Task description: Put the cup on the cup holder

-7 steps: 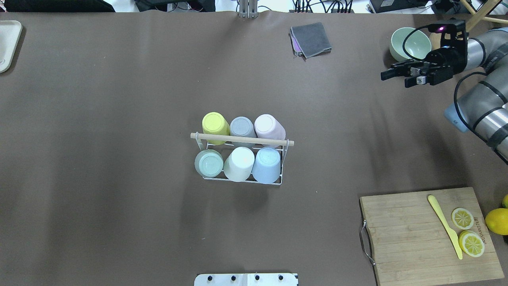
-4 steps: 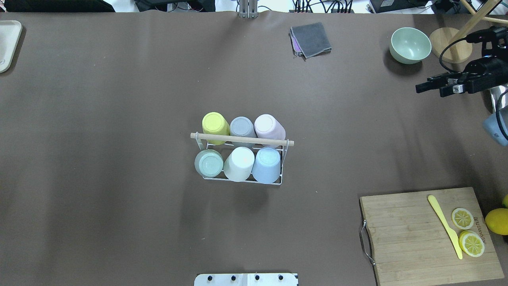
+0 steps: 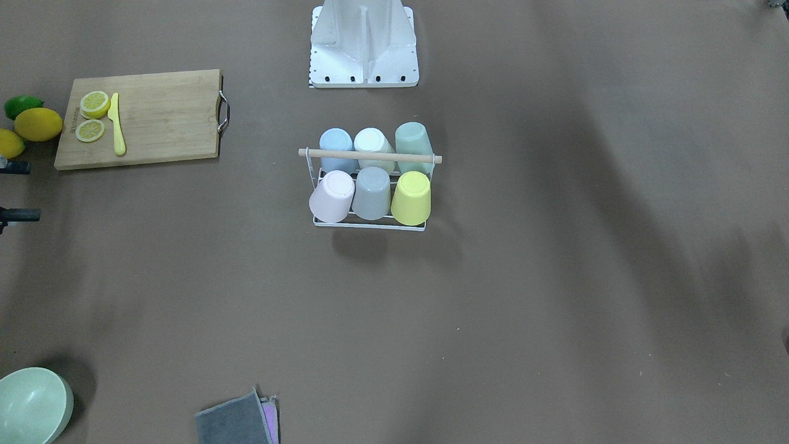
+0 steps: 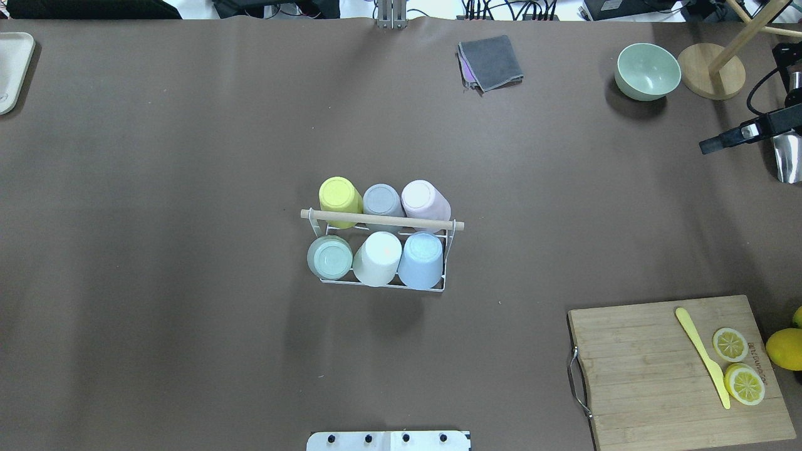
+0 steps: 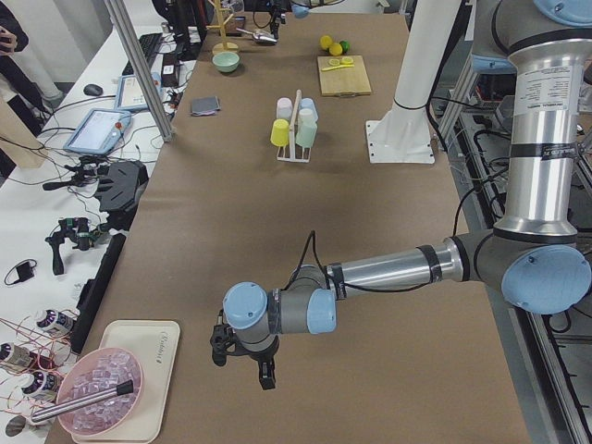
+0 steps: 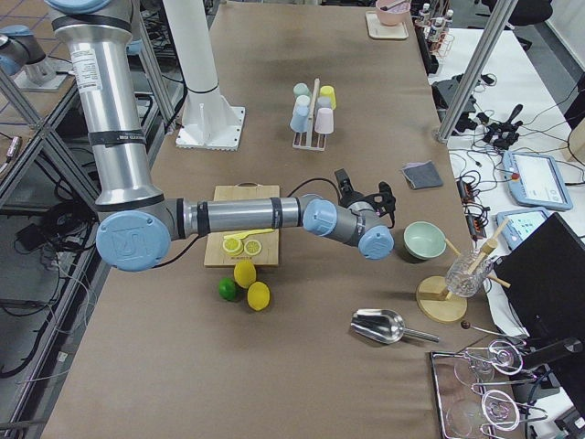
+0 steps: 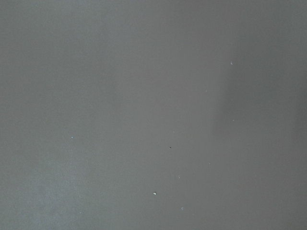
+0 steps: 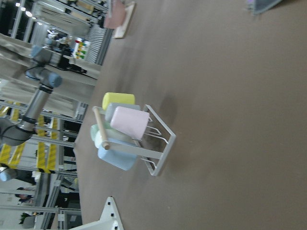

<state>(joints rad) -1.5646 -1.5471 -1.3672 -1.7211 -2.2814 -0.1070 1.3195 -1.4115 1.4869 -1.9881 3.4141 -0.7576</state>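
One big brown table has the white cup holder in its middle. Six cups sit upside down on it, three in each row. The right gripper hangs by the table's edge, fingers apart, holding nothing. The left gripper is far away; it is open and empty.

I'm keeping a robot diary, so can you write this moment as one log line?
rack: six cups upside down on it | right pincer: open, empty, away from rack | left pincer: away from rack, open, empty
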